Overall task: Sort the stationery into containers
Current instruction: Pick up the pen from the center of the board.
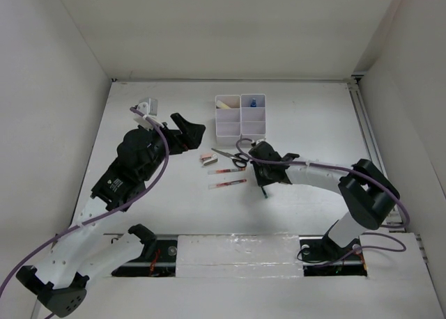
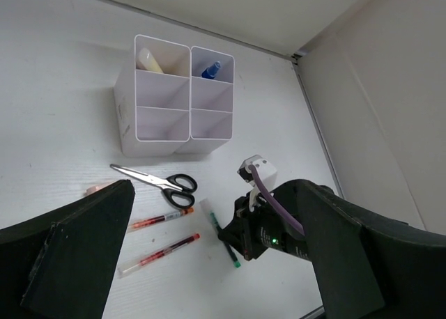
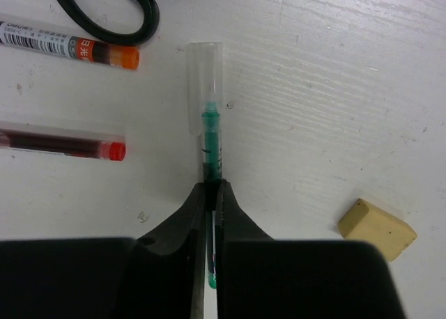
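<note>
Top view, left to right:
- pink stapler (image 1: 205, 159): small, axis unclear.
- two red-white pens (image 1: 225, 172): flat and parallel, long axes about 9 to 3 o'clock.
- scissors (image 1: 230, 157): blades to 10 o'clock, black handles to 4.
- dark pen (image 3: 211, 145): in the right wrist view its axis runs 12 to 6, clear cap at 12, green end at 6.

The containers (image 1: 240, 115) sit at 12 o'clock from the scissors. There is a yellow bar (image 1: 224, 104) in the far-left compartment and a blue-capped bottle (image 1: 254, 103) in the far-right one.

The pink stapler lies at 5 o'clock from the left gripper (image 1: 193, 134), apart from it. The dark pen runs straight out of the right gripper (image 3: 213, 193) toward 12. A yellow eraser (image 3: 376, 228) lies at 4 o'clock from that gripper, not touching it.

Left gripper: jaws spread wide, holding nothing. Right gripper: fingers together, clamped on the dark pen's barrel near its middle.
</note>
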Controlling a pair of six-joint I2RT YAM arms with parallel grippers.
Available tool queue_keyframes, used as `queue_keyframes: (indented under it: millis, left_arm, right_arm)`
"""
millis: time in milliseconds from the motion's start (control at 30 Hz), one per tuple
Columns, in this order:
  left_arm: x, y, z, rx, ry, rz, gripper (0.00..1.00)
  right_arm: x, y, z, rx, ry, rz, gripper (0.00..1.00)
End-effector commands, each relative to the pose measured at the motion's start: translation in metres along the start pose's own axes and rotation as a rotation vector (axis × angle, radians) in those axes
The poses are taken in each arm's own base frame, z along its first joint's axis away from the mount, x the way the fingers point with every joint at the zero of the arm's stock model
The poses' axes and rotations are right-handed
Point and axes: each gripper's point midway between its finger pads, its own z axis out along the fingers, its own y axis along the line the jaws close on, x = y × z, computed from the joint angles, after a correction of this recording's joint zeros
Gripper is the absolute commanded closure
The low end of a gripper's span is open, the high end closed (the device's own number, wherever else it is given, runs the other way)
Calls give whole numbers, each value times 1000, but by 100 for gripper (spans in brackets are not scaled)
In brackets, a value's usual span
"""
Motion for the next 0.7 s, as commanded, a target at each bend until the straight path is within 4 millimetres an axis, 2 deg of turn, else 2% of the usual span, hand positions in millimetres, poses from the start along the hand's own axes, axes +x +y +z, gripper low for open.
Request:
queue_keyframes:
  millis: [0, 67, 167, 267, 300, 333, 367, 500, 567, 667]
  left_arm:
    - [-10, -10, -3, 45, -38, -1, 0]
    - [-9, -12, 0, 53, -30, 0, 0]
    - [-1, -21, 3, 109, 6, 1, 0]
    - [24, -32, 9, 200, 86, -5, 0]
    - [22, -41, 10, 252, 74, -18, 0]
    - [37, -40, 16, 267, 111, -30, 0]
    - [51, -47, 17, 329, 163, -27, 0]
    - [79, -68, 21, 501, 248, -78, 0]
    - [80, -78, 21, 586, 233, -96, 0]
    - [86, -95, 19, 662, 242, -112, 0]
  right_arm:
    - [25, 2, 8, -10, 75, 9, 98]
    - [24, 3, 4, -6, 67, 12, 100]
    - [15, 5, -13, 2, 19, 25, 100]
    - [-7, 12, -44, -47, -85, 48, 100]
    - [-10, 21, -54, -80, -118, 34, 100]
    - [-24, 25, -74, -131, -195, 43, 100]
    - [-34, 37, -87, -196, -255, 46, 100]
    - [-66, 47, -144, -363, -495, 92, 100]
    - [-77, 49, -170, -420, -588, 98, 100]
    - [-91, 50, -195, -453, -658, 103, 100]
